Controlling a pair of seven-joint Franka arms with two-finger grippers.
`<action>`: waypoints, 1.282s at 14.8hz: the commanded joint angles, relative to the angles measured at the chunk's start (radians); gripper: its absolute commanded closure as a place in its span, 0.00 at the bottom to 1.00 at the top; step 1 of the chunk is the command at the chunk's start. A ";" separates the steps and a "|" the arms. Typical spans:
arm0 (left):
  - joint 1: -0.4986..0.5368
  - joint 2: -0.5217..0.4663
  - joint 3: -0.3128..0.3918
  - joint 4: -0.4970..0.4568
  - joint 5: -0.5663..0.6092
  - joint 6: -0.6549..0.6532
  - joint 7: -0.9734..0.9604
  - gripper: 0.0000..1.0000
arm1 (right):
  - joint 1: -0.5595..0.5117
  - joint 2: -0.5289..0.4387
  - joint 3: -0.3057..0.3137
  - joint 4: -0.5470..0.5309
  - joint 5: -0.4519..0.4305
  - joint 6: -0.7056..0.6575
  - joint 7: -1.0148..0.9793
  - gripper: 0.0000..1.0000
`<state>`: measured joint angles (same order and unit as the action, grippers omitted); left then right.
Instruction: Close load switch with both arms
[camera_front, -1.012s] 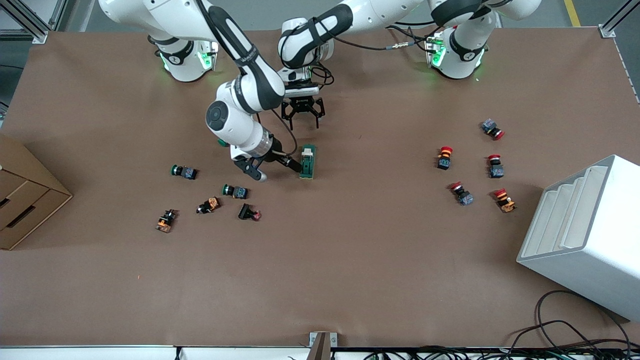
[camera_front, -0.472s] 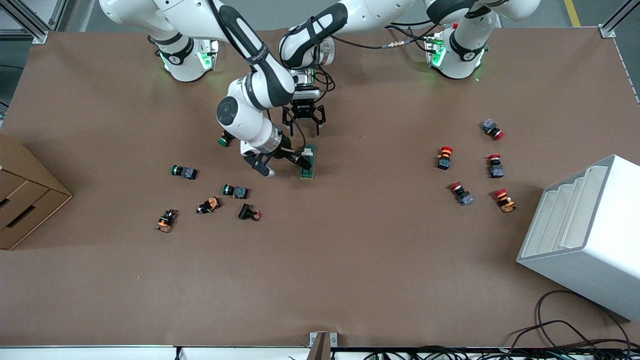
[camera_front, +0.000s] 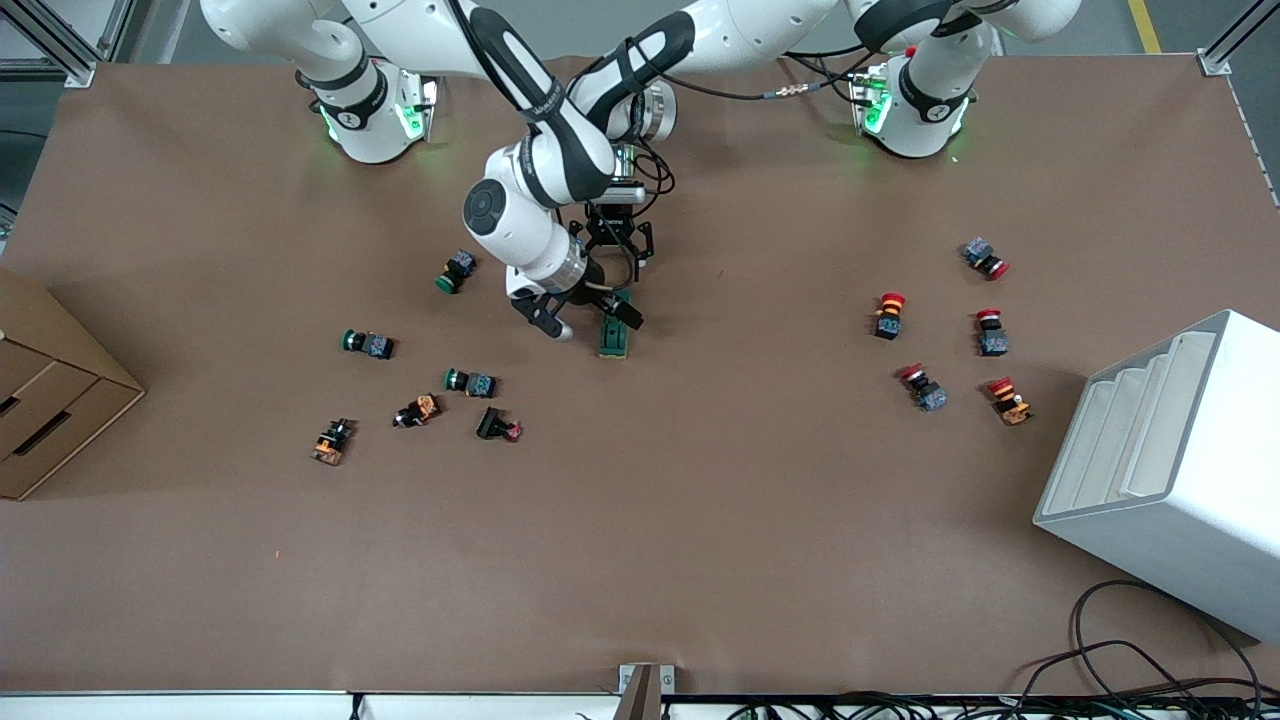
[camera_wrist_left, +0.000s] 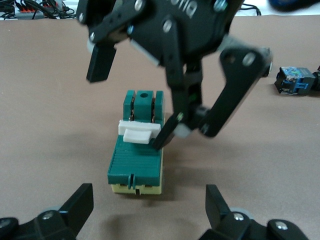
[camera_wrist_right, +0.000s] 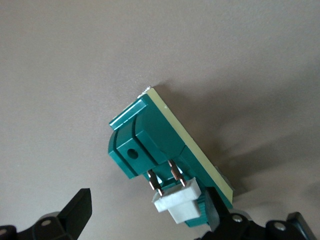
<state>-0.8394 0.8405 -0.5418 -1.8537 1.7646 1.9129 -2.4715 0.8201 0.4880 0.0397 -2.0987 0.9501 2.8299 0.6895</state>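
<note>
Dark green with a cream base, the load switch lies flat on the brown counter, about midway between the two arms' ends and nearer the front camera than both robot bases. Its white lever sits across the top, near the end with the copper pins.

The right tool is down at the switch, fingers spread wide. One fingertip touches the side of the lever, while the other finger hangs clear in the air. A second ago this tool was beside the switch toward the right arm's end. It has since swung across the top, so the push on the lever seems to be under way.

The left tool hovers just above the counter near the end of the switch opposite the copper pins, fingers released and wide, gripping nothing. It has crept closer over the last second, probably to brace the body. The switch itself has not shifted.
</note>
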 joint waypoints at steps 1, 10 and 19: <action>-0.012 -0.003 0.019 -0.005 0.033 -0.015 -0.014 0.01 | 0.030 0.032 -0.008 0.026 0.036 0.032 -0.002 0.00; -0.012 0.015 0.020 -0.027 0.053 -0.028 -0.009 0.01 | 0.028 0.040 -0.011 0.077 0.101 0.028 -0.010 0.00; -0.018 0.017 0.020 -0.042 0.050 -0.028 -0.018 0.00 | -0.013 0.035 -0.023 0.115 0.087 -0.032 -0.019 0.00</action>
<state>-0.8456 0.8594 -0.5282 -1.8860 1.8024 1.8925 -2.4722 0.8311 0.5100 0.0222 -2.0566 1.0164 2.7938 0.6895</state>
